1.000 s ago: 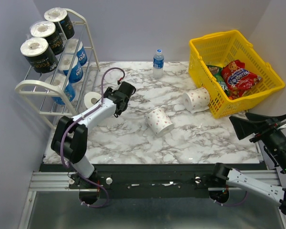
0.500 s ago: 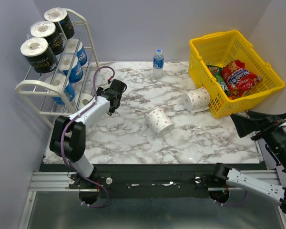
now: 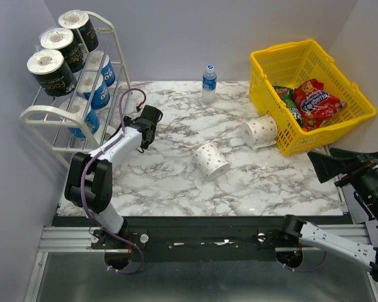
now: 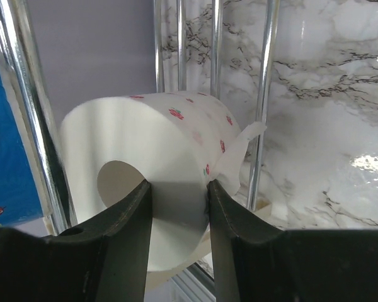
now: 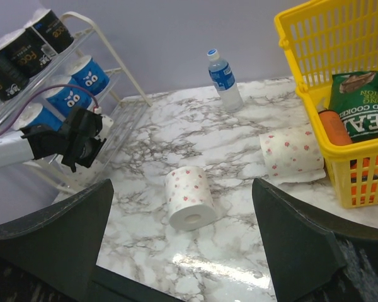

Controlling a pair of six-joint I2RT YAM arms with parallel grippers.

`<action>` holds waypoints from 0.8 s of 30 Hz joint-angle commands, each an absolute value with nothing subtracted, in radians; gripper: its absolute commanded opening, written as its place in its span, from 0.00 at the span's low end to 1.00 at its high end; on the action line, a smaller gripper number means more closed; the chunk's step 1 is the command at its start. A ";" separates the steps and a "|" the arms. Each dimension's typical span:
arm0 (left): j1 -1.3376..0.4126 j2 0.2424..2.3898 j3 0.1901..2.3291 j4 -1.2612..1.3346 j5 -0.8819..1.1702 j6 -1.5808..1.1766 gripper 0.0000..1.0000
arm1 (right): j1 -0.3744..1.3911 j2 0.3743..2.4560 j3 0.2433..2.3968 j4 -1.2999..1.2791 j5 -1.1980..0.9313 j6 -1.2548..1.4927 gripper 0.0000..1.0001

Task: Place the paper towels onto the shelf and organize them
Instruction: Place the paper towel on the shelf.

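My left gripper (image 4: 176, 185) is shut on a white paper towel roll with small reddish dots (image 4: 170, 151). It holds the roll against the thin bars of the white shelf's (image 3: 44, 113) lowest tier. From above, the left gripper (image 3: 131, 126) is at the shelf's right foot and the roll is mostly hidden. Three black rolls (image 3: 50, 69) lie on the top tier and blue rolls (image 3: 101, 91) on the middle one. Two more dotted rolls lie on the marble table, one in the middle (image 3: 211, 160) and one by the basket (image 3: 260, 131). My right gripper (image 3: 343, 162) is wide open and empty, off the table's right edge.
A yellow shopping basket (image 3: 283, 53) with snack packets stands at the back right. A small water bottle (image 3: 208, 83) stands at the back centre. Walls close in on the left, back and right.
My left gripper has pushed the dotted roll further left into the shelf's lowest tier. The right gripper has shifted slightly to the right.
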State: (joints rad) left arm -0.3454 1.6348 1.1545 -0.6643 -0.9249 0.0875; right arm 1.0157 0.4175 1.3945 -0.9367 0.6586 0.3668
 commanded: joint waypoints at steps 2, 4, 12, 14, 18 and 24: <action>-0.311 1.612 1.144 -0.649 -1.006 0.121 0.43 | 1.023 0.393 1.411 -0.979 0.680 0.379 1.00; -0.307 1.621 1.143 -0.649 -1.005 0.126 0.43 | 1.022 0.393 1.416 -0.980 0.680 0.380 1.00; -0.287 1.674 1.155 -0.649 -1.012 0.124 0.44 | 1.023 0.396 1.437 -0.989 0.675 0.382 1.00; -0.285 1.681 1.154 -0.638 -1.011 0.127 0.46 | 1.022 0.391 1.436 -0.992 0.676 0.388 1.00; -0.282 1.687 1.158 -0.626 -1.000 0.132 0.48 | 1.022 0.380 1.436 -1.006 0.676 0.399 1.00; -0.284 1.683 1.161 -0.608 -0.953 0.144 0.46 | 1.023 0.357 1.431 -1.020 0.687 0.408 1.00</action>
